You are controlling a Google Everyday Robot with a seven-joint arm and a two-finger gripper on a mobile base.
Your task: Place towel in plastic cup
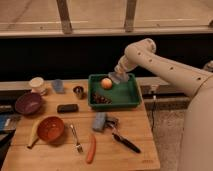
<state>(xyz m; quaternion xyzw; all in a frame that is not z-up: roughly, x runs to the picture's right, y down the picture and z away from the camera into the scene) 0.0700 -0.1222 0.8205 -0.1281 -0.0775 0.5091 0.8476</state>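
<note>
over the far right corner of the green tray (116,106), the pincer (120,74) hangs from the pale arm that reaches in from the right. it is clenched, and a small pale grey-blue wad, the towel (115,78), shows at its tips, so it looks to be pinched there and not lying loose. in the picture the cloth overlaps the tray's back rim, just beside the orange ball. whether its lower edge touches the tray floor i cannot tell.

by my reading the pick-up is done or all but done, and everything after it is left. the likely target is the pale blue plastic cup (58,85), upright near the back left of the tabletop (140,131). it stands between a white cup (36,84) and a small dark metal cup (78,91), and it is well apart from the pincer, with the metal cup and the tray's left wall between them. nothing shows inside it from here.

what is left, as i judge it:
- carry the towel left across the tray, above the metal cup
- settle over the blue cup's mouth and let go

the cup's mouth looks narrow beside the cloth, so a loose corner could catch on the rim or drape outside. a light cup could also tip if nudged. the purple bowl (28,103), orange bowl (50,128) and fork (76,138) lie off the route.
</note>
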